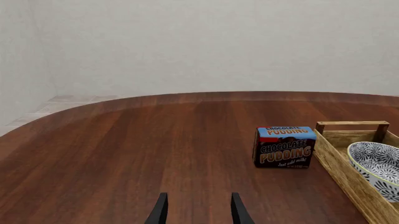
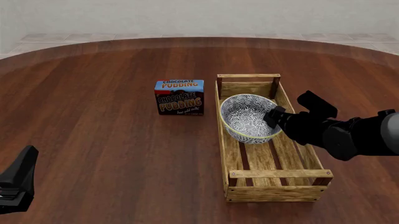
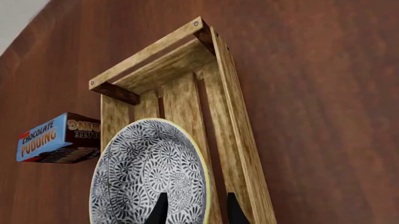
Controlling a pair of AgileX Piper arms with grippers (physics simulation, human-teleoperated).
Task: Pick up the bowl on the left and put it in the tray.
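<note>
Bowl [image 2: 246, 119] inside tray [image 2: 274, 192], rim between right tool [image 3: 194, 205] fingers.

Obstacles: pudding box [image 2: 179, 97] just left of tray [image 2: 274, 185]; bowl [image 2: 247, 118] fills tray's far half. Free room: tray's near slats, open table [image 2: 93, 116] at left.

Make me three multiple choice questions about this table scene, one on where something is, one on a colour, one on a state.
1. Where is the round blue-grey floral ceramic bowl?
A. inside the long light-wood slatted tray
B. on the bare table
C. on top of the box

2. What colour is the top band of the small chocolate pudding box?
A. green
B. blue
C. yellow

3. How is the right tool?
A. far from the bowl
B. straddling the bowl's rim
C. gripping the box

Answers: 1 A, tray rails surround it. 2 B, front view shows blue. 3 B, one finger each side of the rim.
</note>
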